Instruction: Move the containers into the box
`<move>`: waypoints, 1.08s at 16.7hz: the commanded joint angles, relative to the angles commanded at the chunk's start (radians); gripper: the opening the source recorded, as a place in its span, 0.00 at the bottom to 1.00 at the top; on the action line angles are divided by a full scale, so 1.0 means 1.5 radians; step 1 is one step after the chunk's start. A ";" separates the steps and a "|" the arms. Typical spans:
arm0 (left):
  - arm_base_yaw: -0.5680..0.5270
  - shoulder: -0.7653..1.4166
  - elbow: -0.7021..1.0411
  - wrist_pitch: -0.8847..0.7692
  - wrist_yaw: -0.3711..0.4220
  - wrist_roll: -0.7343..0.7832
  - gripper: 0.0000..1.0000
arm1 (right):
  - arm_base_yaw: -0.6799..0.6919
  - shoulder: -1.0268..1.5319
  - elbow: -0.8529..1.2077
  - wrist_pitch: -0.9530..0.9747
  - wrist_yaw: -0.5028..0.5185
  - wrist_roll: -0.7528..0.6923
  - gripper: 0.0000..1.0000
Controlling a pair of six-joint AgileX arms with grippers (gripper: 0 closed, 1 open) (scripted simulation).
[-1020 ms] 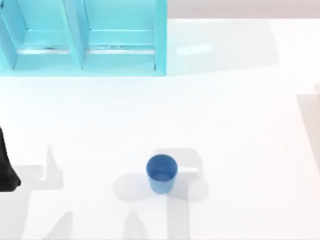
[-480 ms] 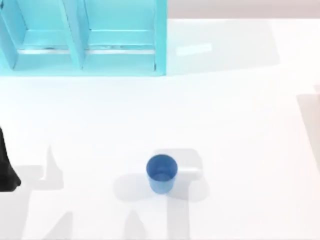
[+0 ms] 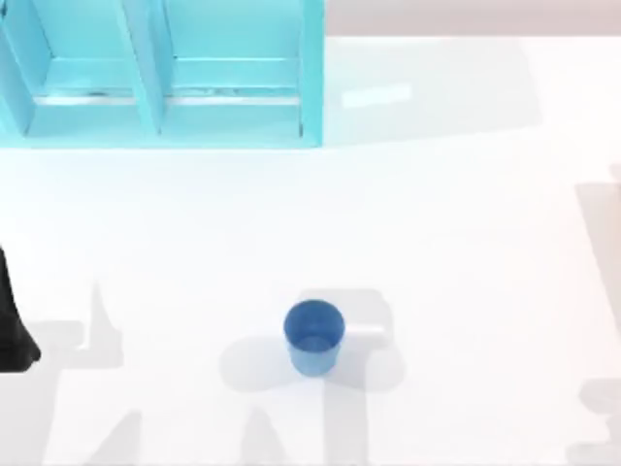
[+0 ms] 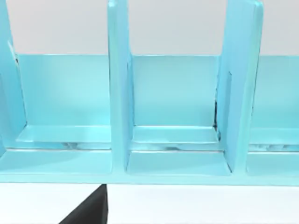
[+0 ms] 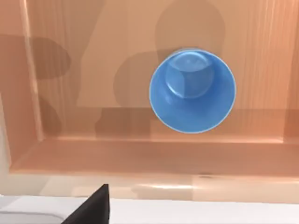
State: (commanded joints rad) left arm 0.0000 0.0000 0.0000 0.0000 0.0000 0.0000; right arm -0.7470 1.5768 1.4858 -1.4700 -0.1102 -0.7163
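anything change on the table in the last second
Almost nothing. A new shadow has crept onto the table at the top view's lower right corner, so something on that side is likely moving. The blue cup has stayed upright in the same spot near the front middle, the turquoise rack at the back left is unchanged, and the left arm has stayed parked at the left edge.

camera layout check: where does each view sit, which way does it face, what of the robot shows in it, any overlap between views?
Top view: above the table, looking down on one blue cup and a turquoise shelf unit; a dark part of the left arm at the left edge.
Left wrist view: faces the shelf unit's open compartments; a dark gripper part at the edge.
Right wrist view: looks down into a wooden box holding a second blue cup; a dark gripper part too.
Shared: top and left wrist views both show the shelf unit.
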 joint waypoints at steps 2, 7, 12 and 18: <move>0.000 0.000 0.000 0.000 0.000 0.000 1.00 | 0.001 -0.002 0.026 -0.026 0.001 -0.001 1.00; 0.000 0.000 0.000 0.000 0.000 0.000 1.00 | 0.002 -0.001 0.029 -0.029 0.001 -0.001 1.00; 0.000 0.000 0.000 0.000 0.000 0.000 1.00 | 0.105 0.043 0.067 -0.030 0.011 0.097 1.00; 0.000 0.000 0.000 0.000 0.000 0.000 1.00 | 0.418 0.143 0.147 -0.018 0.032 0.375 1.00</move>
State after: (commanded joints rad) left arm 0.0000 0.0000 0.0000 0.0000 0.0000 0.0000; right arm -0.1201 1.7906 1.7069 -1.4964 -0.0624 -0.1541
